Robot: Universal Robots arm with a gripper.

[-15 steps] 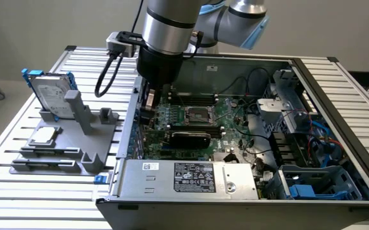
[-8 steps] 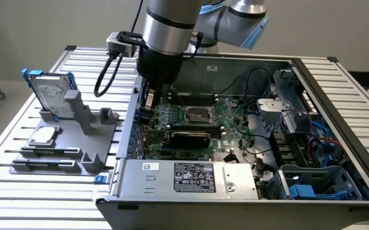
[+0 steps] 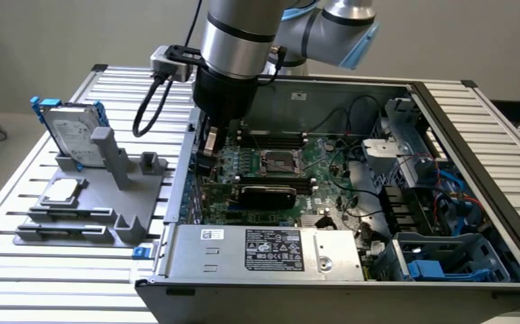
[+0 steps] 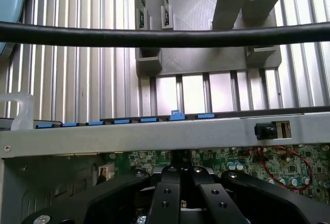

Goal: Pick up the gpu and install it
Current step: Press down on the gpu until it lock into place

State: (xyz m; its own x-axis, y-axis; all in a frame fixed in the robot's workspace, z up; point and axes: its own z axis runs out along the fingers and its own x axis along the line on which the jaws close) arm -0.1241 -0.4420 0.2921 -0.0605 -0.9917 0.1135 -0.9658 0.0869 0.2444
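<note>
- Gripper (image 3: 208,156): the black two-finger tool on the grey robot arm is seen lowered inside the open grey metal computer case (image 3: 475,135), close to the case wall at nine o'clock in the exterior view.
- In the wrist view the gripper (image 4: 180,175) is seen clenched, its black fingers (image 4: 166,195) drawn together over the green motherboard (image 4: 232,159); nothing can be made out between them.
- The gpu (image 3: 267,196), a small flat card with a glossy black rounded-rectangular cover, is seen lying on the green motherboard (image 3: 241,158), at about four o'clock from the gripper, near it but apart.
- The gpu is placed at six o'clock of the square silver processor socket (image 3: 276,160).
- A silver power supply box with a black label (image 3: 269,251) is found at six o'clock of the gpu, along the case's near edge.
- Outside the case, at nine o'clock, a grey plastic fixture stand (image 3: 79,202) is set on the slatted metal table (image 3: 44,283); a silver hard drive in a blue frame (image 3: 69,128) is held upright in it.
- A thick black cable (image 4: 154,36) is seen running across the wrist view.
</note>
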